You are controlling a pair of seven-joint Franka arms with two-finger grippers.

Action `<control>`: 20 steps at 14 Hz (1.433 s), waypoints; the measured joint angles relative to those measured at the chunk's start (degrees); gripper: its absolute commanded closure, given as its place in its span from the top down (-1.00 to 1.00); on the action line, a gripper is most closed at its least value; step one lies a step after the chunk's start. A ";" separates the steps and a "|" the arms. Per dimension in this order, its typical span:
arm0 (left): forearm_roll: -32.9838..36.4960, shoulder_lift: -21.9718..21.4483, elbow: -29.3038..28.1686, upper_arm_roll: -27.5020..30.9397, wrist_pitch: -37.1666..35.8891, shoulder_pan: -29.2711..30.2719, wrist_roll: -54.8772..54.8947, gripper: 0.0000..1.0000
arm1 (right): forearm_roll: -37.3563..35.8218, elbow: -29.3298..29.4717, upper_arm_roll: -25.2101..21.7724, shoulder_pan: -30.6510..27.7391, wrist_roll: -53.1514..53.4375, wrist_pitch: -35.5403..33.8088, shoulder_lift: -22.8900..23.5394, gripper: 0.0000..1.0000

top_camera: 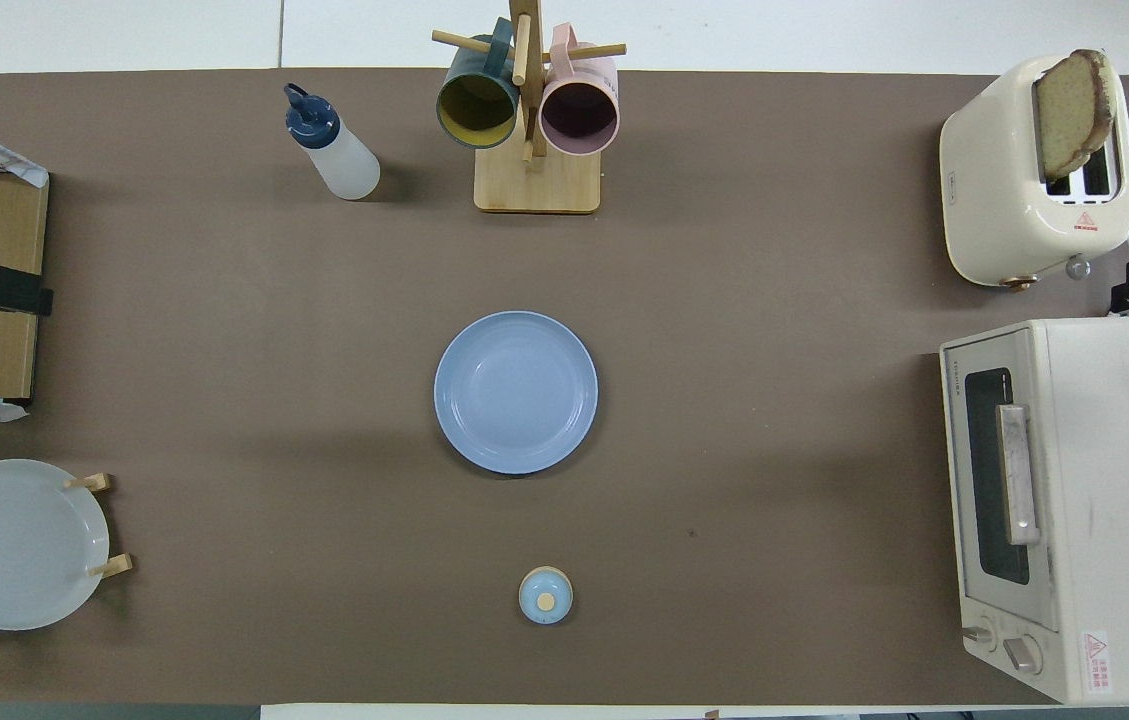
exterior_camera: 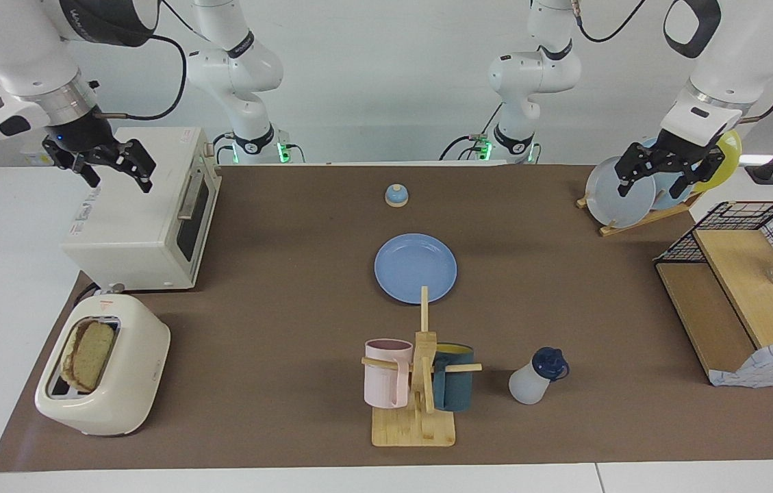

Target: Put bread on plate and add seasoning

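Note:
The bread [exterior_camera: 88, 355] is a tan slice with a brown crust standing up out of a slot of the cream toaster [exterior_camera: 102, 376] at the right arm's end; in the overhead view the bread [top_camera: 1072, 110] sticks out of the toaster [top_camera: 1004, 170]. The periwinkle-blue plate [exterior_camera: 415, 267] [top_camera: 516, 392] lies bare at the table's middle. The seasoning bottle [exterior_camera: 535, 378] [top_camera: 334, 150], white with a navy cap, stands beside the mug tree, farther from the robots than the plate. My right gripper [exterior_camera: 119, 179] is open and raised over the toaster oven. My left gripper [exterior_camera: 651, 188] is open and raised over the wire-and-wood shelf.
A wooden mug tree [exterior_camera: 420, 383] [top_camera: 529, 110] holds a pink and a dark teal mug. A blue-domed bell [exterior_camera: 396, 195] [top_camera: 545, 595] sits nearer to the robots than the plate. A white toaster oven [exterior_camera: 140, 212], a plate rack [exterior_camera: 622, 192] and a wire-and-wood shelf [exterior_camera: 735, 294] stand at the ends.

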 measured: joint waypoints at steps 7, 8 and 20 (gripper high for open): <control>0.00 -0.01 0.00 -0.56 0.02 -0.09 0.02 1.00 | 0.00 0.00 -0.09 -0.16 0.00 0.73 -0.02 1.00; 0.00 -0.01 0.00 -0.78 0.02 -0.15 0.03 1.00 | 0.00 -0.09 -0.32 -0.41 0.00 3.75 -0.02 1.00; 0.03 0.30 -24.34 -1.52 42.19 -10.53 -9.06 1.00 | 0.00 -1.15 -0.46 -5.03 -0.49 48.04 17.83 1.00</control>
